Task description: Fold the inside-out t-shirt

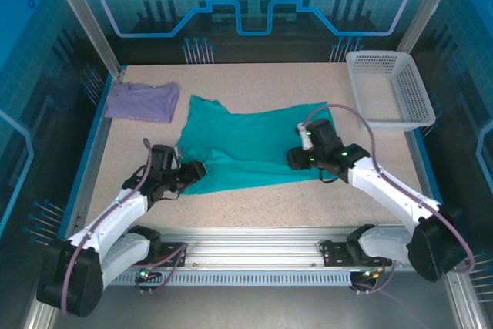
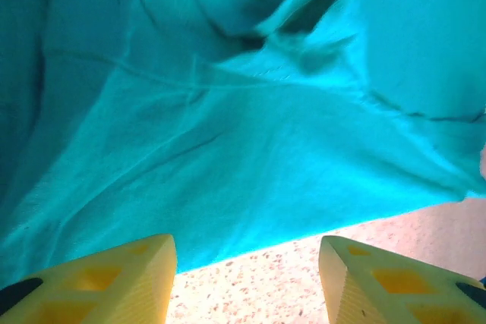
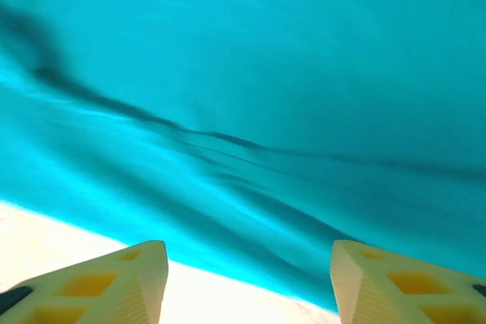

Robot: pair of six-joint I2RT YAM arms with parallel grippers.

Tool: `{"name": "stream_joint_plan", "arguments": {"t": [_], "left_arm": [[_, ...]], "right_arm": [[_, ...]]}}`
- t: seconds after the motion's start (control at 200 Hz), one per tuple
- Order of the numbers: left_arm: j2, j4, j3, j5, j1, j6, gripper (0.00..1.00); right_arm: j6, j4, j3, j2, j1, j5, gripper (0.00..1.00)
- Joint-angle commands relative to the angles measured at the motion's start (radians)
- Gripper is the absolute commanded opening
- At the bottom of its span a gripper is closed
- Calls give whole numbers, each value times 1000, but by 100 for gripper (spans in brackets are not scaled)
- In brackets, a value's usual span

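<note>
Garment: the teal-green short-sleeved cotton t-shirt lies spread and rumpled at the middle of the speckled beige counter. Its long axis runs from 9 to 3 o'clock, and a raised corner points toward 11 o'clock.
Why spread: lying open like this, it offers its near hem to both arms at once, which suits a two-handed lift or fold.
Left fingers: the yellow left fingers stand apart with bare counter between them and grip nothing. The hem lies just ahead, at their 12 o'clock.
Left placement: low at the shirt's 8 o'clock corner, probably lined up to slide under that edge.
Right fingers: the yellow right fingers are spread too and hold nothing. The cloth edge lies just beyond their tips.
Right placement: at the shirt's 4 o'clock edge, mirroring the left, so the hem could be taken at two points and kept taut.
Bystanders: a small lavender-purple shirt lies at the counter's 10 o'clock. A white perforated plastic basket sits at 2 o'clock. Both are well apart from the work.
Count: one teal shirt, one lavender shirt, one basket, two arms, two fingers on each.
Progress: no fold appears made yet.
</note>
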Motion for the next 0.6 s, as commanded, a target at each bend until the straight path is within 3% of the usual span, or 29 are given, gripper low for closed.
{"name": "stream_joint_plan", "arguments": {"t": [0.0,0.235,0.415,0.595], "left_arm": [[44,-15,-21,33,52,-29,46],[140,68,-61,72,73,-30,34],[136,73,-93,71,82,-26,32],[115,67,-109,68,88,-25,31]], "right_arm": [[-54,195,110,164,138,-49,61],[-151,128,507,611,322,29,63],[-152,37,709,837,343,33,64],[-144,-43,825,954,336,60,59]]}}
